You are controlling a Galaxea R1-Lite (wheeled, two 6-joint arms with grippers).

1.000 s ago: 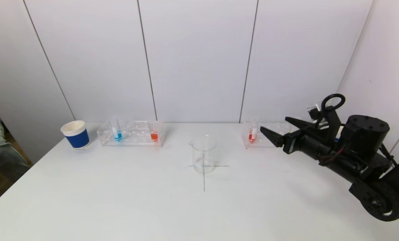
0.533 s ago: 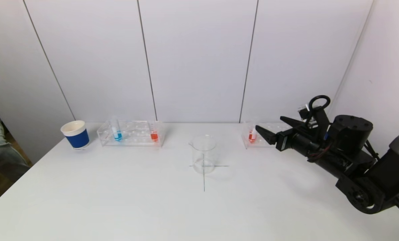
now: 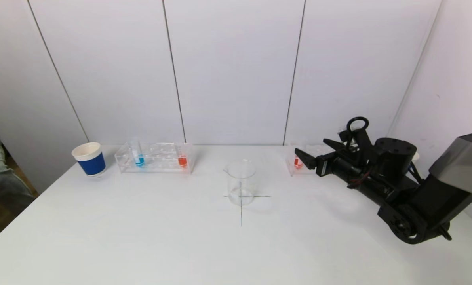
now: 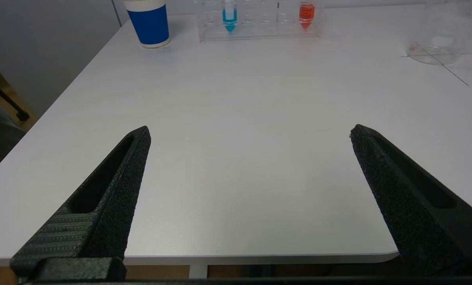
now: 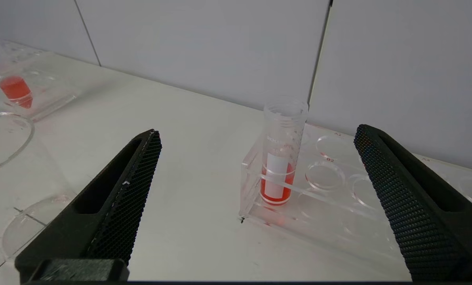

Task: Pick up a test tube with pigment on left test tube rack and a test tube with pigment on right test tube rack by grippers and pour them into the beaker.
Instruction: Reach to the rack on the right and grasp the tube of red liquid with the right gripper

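Note:
A clear left rack point(image 3: 155, 158) holds a blue-pigment tube point(image 3: 138, 156) and a red-pigment tube point(image 3: 182, 157). A clear right rack point(image 3: 311, 160) holds one red-pigment tube point(image 3: 298, 159), which also shows upright in the right wrist view point(image 5: 280, 158). An empty glass beaker point(image 3: 241, 182) stands on a drawn cross at the table's middle. My right gripper point(image 3: 314, 153) is open, level with the right rack, its fingers just short of that tube. My left gripper point(image 4: 248, 132) is open and empty over the table's near edge, out of the head view.
A blue and white paper cup point(image 3: 89, 159) stands left of the left rack. The white wall runs close behind both racks. The right arm point(image 3: 402, 190) reaches in from the table's right side. The table point(image 3: 180, 237) has bare room in front of the beaker.
My right gripper has moved left and toward the wall, closing in on the red tube in the right rack. It stays open. The racks, tubes and beaker have not moved.

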